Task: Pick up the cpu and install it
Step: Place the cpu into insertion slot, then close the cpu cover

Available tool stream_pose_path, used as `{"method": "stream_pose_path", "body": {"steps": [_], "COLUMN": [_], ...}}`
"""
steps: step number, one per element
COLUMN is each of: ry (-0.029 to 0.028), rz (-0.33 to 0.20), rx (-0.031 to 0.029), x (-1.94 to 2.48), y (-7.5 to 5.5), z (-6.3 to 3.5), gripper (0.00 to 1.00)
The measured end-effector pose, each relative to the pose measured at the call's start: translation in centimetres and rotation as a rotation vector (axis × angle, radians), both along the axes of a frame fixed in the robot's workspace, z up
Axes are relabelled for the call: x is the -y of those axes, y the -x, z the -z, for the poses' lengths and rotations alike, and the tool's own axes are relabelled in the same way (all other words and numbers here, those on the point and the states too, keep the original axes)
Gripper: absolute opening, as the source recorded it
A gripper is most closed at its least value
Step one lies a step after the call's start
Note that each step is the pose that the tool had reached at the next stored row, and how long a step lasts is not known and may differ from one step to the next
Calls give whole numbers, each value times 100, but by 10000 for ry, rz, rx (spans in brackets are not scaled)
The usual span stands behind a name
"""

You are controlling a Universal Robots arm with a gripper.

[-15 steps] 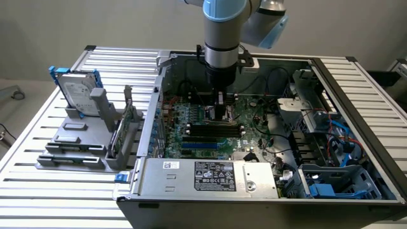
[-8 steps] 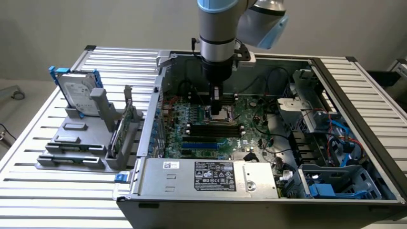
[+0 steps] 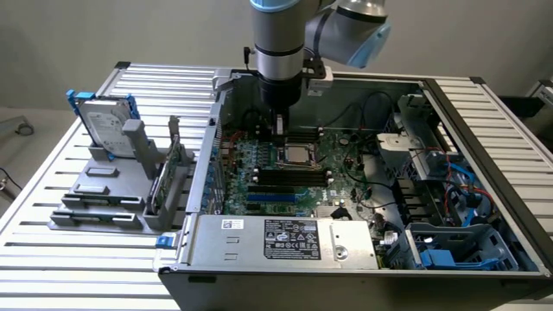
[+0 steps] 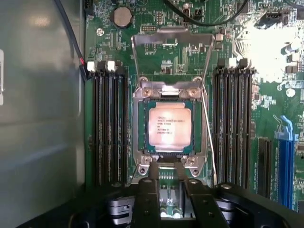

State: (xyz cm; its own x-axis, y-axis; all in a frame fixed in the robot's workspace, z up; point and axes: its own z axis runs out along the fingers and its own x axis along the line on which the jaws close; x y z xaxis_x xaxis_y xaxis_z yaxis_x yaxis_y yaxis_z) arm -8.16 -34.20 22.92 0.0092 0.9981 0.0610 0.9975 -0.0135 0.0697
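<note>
cpu: the small flat square silver-grey cpu [image 4: 169,126] lies in the open metal socket frame [image 4: 164,90] on the green motherboard [image 3: 259,155] | gripper: the black gripper [image 4: 173,176] hovers at its 11 o'clock in the exterior view, fingers narrowly apart, holding nothing

cpu [image 4: 170,126] in socket [image 4: 141,118], memory slots [image 4: 108,128] flanking; hard drive [image 3: 105,124] outside case [image 3: 259,246], exterior view's left
</note>
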Motion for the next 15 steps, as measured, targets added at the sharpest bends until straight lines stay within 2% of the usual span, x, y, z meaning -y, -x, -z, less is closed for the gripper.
{"method": "stream_pose_path", "body": {"steps": [1, 3, 15], "ry": [-12, -19, -19], "rz": [0, -1, 0], "rx": [1, 2, 1], "x": [0, -1, 0], "y": [8, 10, 11], "z": [-1, -1, -1], "gripper": [24, 12, 11]}}
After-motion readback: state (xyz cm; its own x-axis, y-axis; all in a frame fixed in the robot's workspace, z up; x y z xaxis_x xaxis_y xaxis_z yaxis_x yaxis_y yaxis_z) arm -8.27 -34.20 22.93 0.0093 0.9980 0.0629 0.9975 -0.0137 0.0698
